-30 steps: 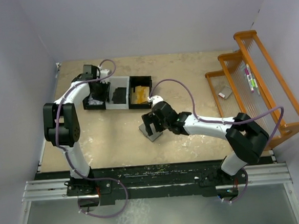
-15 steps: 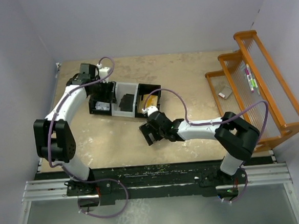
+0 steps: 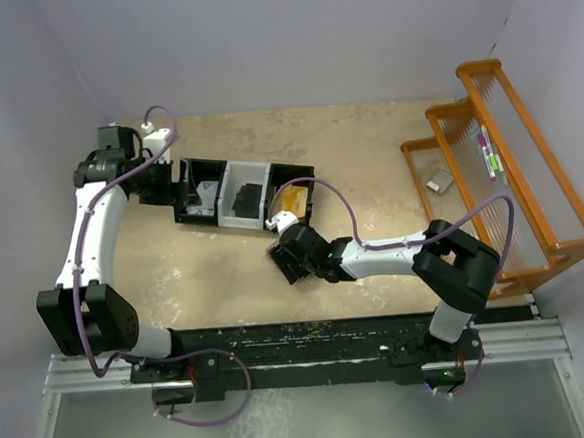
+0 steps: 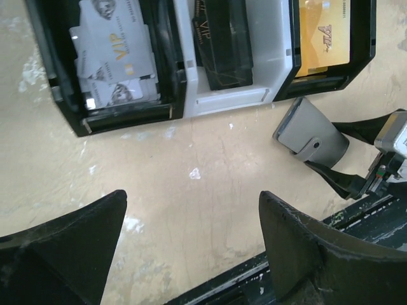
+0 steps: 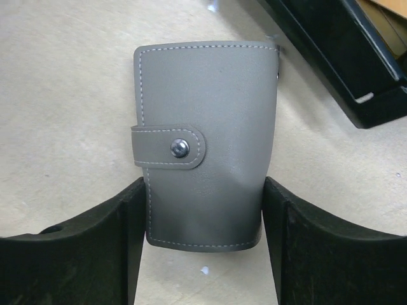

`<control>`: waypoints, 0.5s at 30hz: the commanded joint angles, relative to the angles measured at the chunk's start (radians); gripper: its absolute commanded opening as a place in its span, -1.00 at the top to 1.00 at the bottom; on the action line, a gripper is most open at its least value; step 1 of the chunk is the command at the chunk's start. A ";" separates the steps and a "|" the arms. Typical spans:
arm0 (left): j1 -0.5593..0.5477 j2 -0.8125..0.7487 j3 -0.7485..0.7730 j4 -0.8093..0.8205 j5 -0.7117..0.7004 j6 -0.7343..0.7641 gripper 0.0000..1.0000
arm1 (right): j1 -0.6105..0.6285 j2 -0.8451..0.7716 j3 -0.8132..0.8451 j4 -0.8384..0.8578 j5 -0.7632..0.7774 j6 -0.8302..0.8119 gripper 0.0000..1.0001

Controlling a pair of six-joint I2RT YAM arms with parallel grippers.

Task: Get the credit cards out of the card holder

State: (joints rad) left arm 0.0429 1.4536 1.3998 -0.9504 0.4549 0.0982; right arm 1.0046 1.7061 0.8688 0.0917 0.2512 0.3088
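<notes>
Left wrist view: the tray [image 4: 229, 100] lies just ahead of my left pincer [image 4: 191, 197], whose fingers are spread wide on nothing. My right pincer [image 5: 203, 184] is clamped on the snapped-shut card holder [image 5: 210, 95], a finger against each side. The credit cards [image 4: 111, 51] sit in that tray, beyond the left fingertips.

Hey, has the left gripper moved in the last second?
Yes. In the top view the left gripper has swung leftward, away from the fixed orange rack. It now sits beside the bin tray's left end rather than over it.
</notes>
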 commanded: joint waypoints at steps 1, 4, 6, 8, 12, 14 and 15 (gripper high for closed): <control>0.046 -0.061 0.083 -0.119 0.071 0.073 -0.77 | 0.056 -0.024 0.039 0.019 0.007 -0.008 -0.23; 0.046 -0.099 0.084 -0.143 0.092 0.072 -0.90 | 0.101 -0.059 0.063 0.019 0.035 -0.009 -0.18; 0.046 -0.116 0.073 -0.146 0.120 0.058 -0.95 | 0.126 -0.081 0.088 0.010 0.055 -0.007 -0.18; 0.046 -0.121 0.061 -0.151 0.166 0.041 -1.00 | 0.149 -0.110 0.114 0.003 0.072 -0.008 -0.17; 0.046 -0.121 0.044 -0.166 0.267 0.011 -1.00 | 0.158 -0.192 0.175 0.002 0.101 -0.010 -0.17; 0.046 -0.130 0.033 -0.160 0.313 -0.020 -1.00 | 0.158 -0.224 0.205 0.012 0.116 -0.016 -0.19; 0.046 -0.135 0.025 -0.154 0.344 -0.038 -0.99 | 0.158 -0.236 0.220 0.021 0.121 -0.020 -0.20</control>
State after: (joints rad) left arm 0.0895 1.3457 1.4403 -1.1027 0.6441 0.1219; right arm 1.1690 1.5661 0.9844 0.0471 0.3008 0.3019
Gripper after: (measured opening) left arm 0.997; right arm 0.621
